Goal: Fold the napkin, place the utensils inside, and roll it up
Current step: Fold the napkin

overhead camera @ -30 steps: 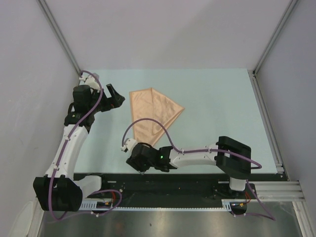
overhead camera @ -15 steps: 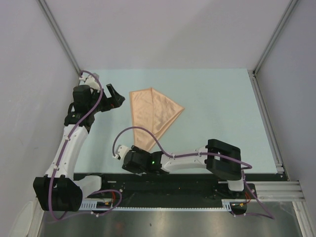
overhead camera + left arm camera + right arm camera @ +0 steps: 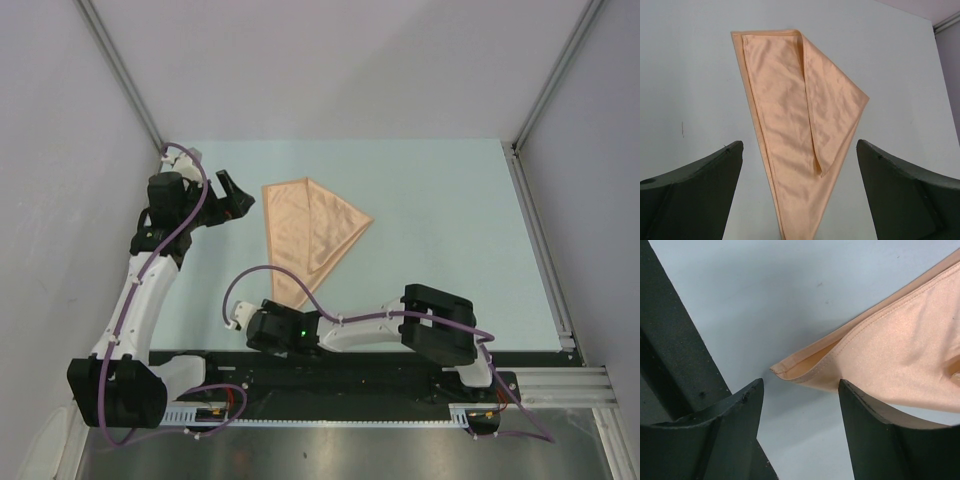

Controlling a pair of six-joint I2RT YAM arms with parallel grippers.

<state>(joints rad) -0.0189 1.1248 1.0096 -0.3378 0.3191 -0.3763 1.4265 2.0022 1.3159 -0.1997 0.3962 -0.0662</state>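
Note:
The napkin [image 3: 312,228] lies flat on the pale table, folded into a long triangle with its narrow tip toward the near edge. It also shows in the left wrist view [image 3: 800,110] and the right wrist view [image 3: 900,360]. My left gripper [image 3: 234,196] is open and empty, held above the table just left of the napkin's far left corner; in its wrist view [image 3: 799,144] the jaws stand wide either side of the tip. My right gripper [image 3: 268,322] is open and low at the napkin's near tip, which lies just ahead of its fingertips [image 3: 801,382]. No utensil is in view.
The right arm's purple cable [image 3: 250,275] loops over the napkin's near tip. A black base rail [image 3: 330,375] runs along the near edge. Grey walls close the left, back and right, with an aluminium rail [image 3: 540,240] along the table's right side.
My right arm has swung left and a little nearer, bringing its gripper down beside the napkin's near tip. The left arm and the napkin have not moved.

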